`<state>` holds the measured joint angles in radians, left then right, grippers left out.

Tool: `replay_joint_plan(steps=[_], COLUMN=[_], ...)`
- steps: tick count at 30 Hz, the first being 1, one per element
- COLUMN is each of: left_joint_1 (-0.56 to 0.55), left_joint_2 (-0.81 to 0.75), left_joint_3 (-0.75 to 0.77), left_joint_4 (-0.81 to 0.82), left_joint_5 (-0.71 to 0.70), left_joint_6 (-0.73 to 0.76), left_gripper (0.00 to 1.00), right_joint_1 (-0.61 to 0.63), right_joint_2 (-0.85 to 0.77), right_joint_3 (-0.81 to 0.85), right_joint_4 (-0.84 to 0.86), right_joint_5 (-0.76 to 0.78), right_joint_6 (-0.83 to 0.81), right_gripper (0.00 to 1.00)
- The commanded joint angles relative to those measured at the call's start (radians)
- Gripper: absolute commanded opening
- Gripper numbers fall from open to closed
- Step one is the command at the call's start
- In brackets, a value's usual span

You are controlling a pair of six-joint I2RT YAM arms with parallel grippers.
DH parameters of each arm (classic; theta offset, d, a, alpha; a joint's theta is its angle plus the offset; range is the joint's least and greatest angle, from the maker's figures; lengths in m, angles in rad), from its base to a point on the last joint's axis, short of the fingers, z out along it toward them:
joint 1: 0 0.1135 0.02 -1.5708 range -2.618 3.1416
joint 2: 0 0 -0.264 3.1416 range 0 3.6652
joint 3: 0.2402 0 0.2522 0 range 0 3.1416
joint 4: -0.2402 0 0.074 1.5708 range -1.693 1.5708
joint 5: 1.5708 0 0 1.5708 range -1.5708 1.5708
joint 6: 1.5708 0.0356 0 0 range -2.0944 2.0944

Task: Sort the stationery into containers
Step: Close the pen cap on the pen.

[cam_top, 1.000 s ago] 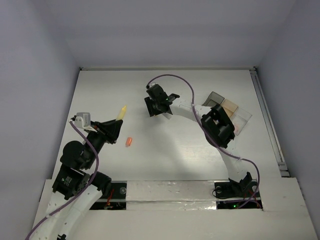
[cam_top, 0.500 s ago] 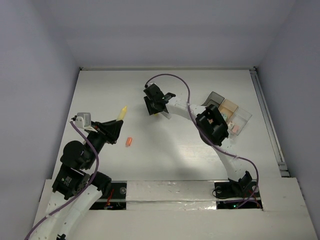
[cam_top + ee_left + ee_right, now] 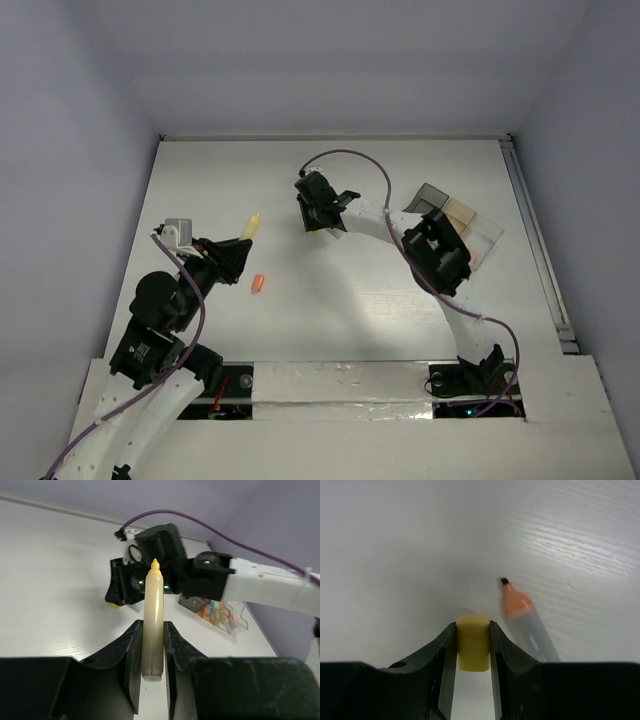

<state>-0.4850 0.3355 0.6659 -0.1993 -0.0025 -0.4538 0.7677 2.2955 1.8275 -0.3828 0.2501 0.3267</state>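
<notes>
A white tabletop (image 3: 300,180) with a faint wood grain fills the middle of the overhead view and catches soft glare near its centre. Plain, pale lavender-grey walls close it in on three sides: a back wall (image 3: 340,70) at 12 o'clock, a left wall (image 3: 60,200) at 9 o'clock and a right wall (image 3: 600,200) at 3 o'clock. A thin metal rail (image 3: 539,250) runs along the tabletop's edge at 3 o'clock, from the far corner toward the near side. At 6 o'clock a raised white board (image 3: 340,380) spans the near edge, with a strip of shiny, crinkled tape (image 3: 340,408) lying across it.
</notes>
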Motion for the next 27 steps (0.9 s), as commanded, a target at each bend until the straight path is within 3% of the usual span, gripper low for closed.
replay_joint_plan(steps=[1,5,8,15,27], left_joint_1=[-0.006,-0.006,-0.006,-0.015,-0.332], left_joint_2=[0.034,0.062,0.086,0.137,0.263], left_joint_3=[-0.009,-0.023,-0.046,-0.129,-0.288], left_joint_4=[0.066,0.08,0.112,0.271,0.609], left_joint_5=[0.027,0.012,0.012,-0.034,-0.399], left_joint_6=[-0.012,-0.04,-0.068,-0.131,-0.045], left_gripper=[0.0,0.0,0.0,0.0,0.0], right_joint_1=[0.01,0.01,0.01,0.01,0.01], right_joint_2=[-0.284,-0.473,-0.559,-0.63,-0.706], right_joint_3=[-0.118,-0.334,-0.407,-0.562,-0.75], right_joint_4=[0.228,0.383,0.496,0.648,0.748], right_joint_5=[-0.02,-0.086,-0.152,-0.202,-0.166], right_joint_6=[0.099,0.202,0.296,0.466,0.563], right_gripper=[0.04,0.03,0.03,0.0,0.0])
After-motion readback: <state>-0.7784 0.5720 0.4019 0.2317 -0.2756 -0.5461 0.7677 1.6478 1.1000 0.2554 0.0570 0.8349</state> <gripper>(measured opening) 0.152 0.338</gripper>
